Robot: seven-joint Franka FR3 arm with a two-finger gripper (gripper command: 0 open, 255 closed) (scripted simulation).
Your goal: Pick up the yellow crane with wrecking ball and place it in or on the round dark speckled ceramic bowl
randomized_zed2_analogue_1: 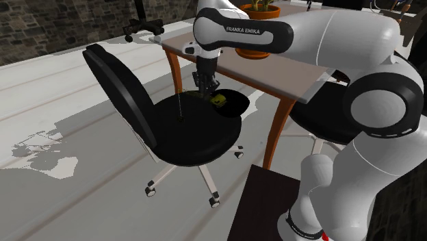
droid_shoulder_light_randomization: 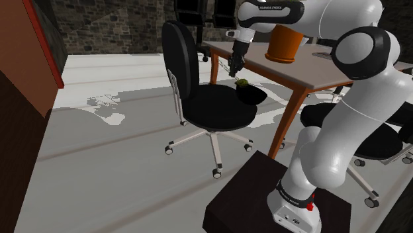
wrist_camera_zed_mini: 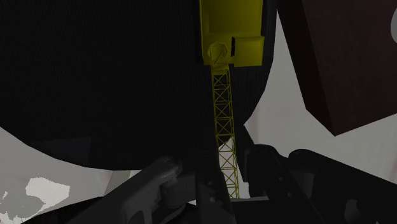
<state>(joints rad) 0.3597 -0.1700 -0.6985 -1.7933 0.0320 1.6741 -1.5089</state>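
Yellow crane (wrist_camera_zed_mini: 231,25) pinched by its lattice boom between the black fingers (wrist_camera_zed_mini: 257,168) of the gripper (randomized_zed2_analogue_1: 206,87), body hanging away from the hand. Held just below the fingertips, over the left rim, in the second exterior view, of the bowl (randomized_zed2_analogue_1: 238,104); touching that rim or just clear of it, cannot tell. Dark bowl resting on the black seat of the chair (randomized_zed2_analogue_1: 185,137), at the seat's edge nearest the table (randomized_zed2_analogue_1: 291,68). Backrest on the side of the seat away from the table, toward the shoulder view's left. Orange pot (droid_shoulder_light_randomization: 284,43) on the tabletop, well above the bowl in the shoulder view. Dark stand (droid_shoulder_light_randomization: 241,198) near, at the shoulder view's lower right, on pale floor (droid_shoulder_light_randomization: 119,152). Stone wall (droid_shoulder_light_randomization: 112,23) far behind.
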